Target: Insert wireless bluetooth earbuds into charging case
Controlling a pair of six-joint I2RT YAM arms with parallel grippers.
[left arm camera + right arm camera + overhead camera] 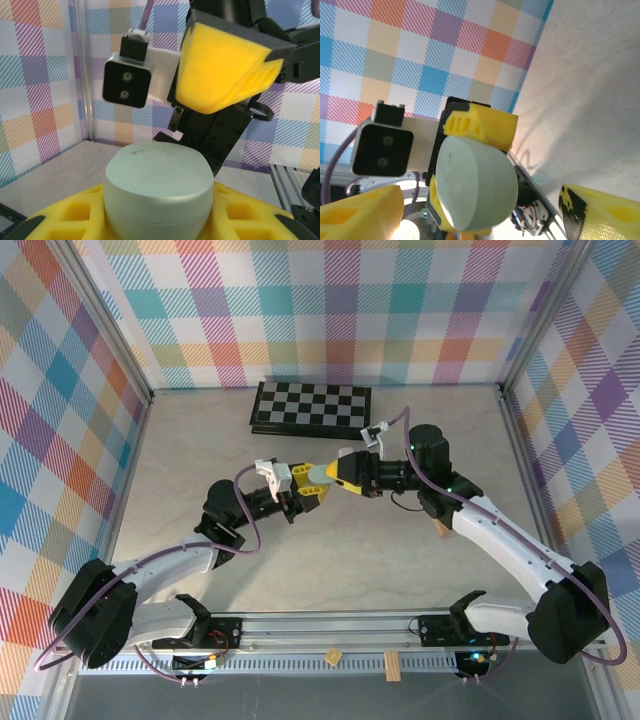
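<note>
A pale green, pebble-shaped charging case (316,475) hangs above the table's middle with its lid closed, and my left gripper (303,482) is shut on it. In the left wrist view the case (157,185) sits between my yellow fingers (60,220). My right gripper (342,474) faces it from the right, open, with its yellow fingertips (360,215) on either side of the case (475,187) and apart from it. One right finger (225,65) looms just above the case. The earbuds are out of view.
A folded chessboard (310,405) lies at the back of the table. A small wooden block (440,528) sits under the right arm. Plaid walls enclose the left, back and right sides, and a metal rail (330,630) runs along the front.
</note>
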